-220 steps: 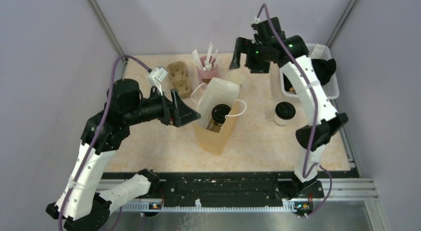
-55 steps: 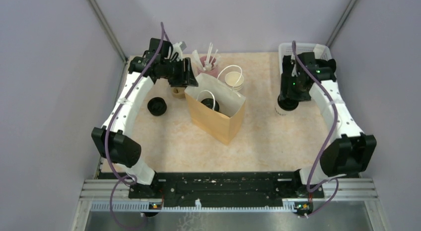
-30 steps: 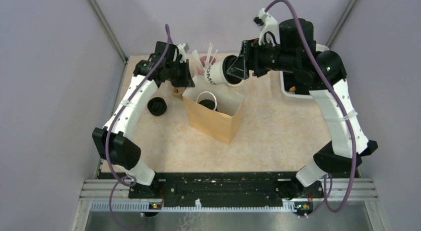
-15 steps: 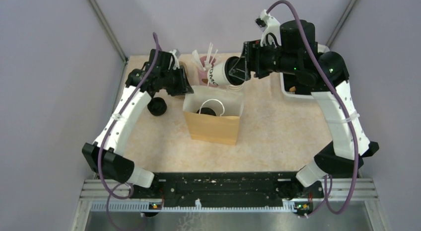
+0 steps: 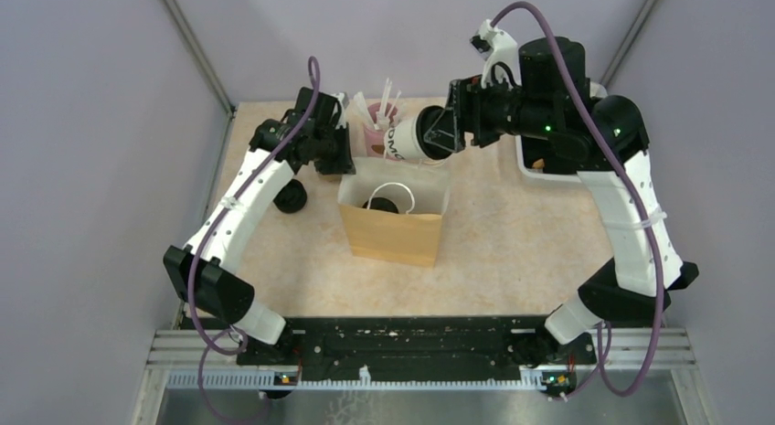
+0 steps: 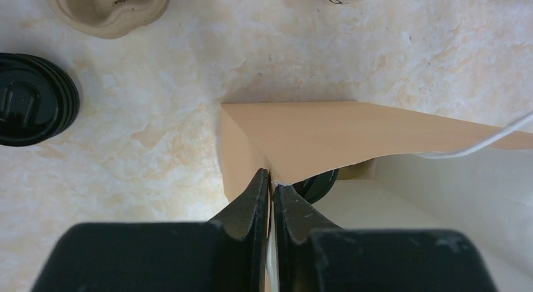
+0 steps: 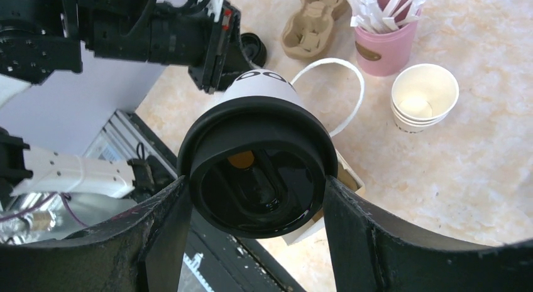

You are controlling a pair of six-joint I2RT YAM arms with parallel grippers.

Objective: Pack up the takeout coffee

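One takeout coffee [image 5: 402, 138], a white cup with dark lettering and a black lid [image 7: 254, 173], hangs tilted on its side above the back rim of the brown paper bag [image 5: 393, 231]. My right gripper [image 5: 437, 132] is shut on it, one finger on each side of the lid [image 7: 164, 232]. A second takeout coffee [image 5: 382, 204] stands inside the bag, only its black lid showing [image 6: 317, 185]. My left gripper [image 6: 271, 179] is shut on the bag's rim [image 6: 302, 132] at its back left corner [image 5: 338, 164].
A stack of loose black lids [image 6: 31, 97] lies left of the bag [image 5: 291, 196]. Behind the bag stand a pulp cup carrier [image 7: 317, 25], a pink cup of stirrers [image 7: 383, 44] and a stack of lidless cups [image 7: 422, 97]. A white basket [image 5: 535, 164] sits back right.
My left gripper moved back and down to the bag's back left corner and closed on its rim. The bag now stands square. The right gripper has lifted the cup from the table to above the bag.
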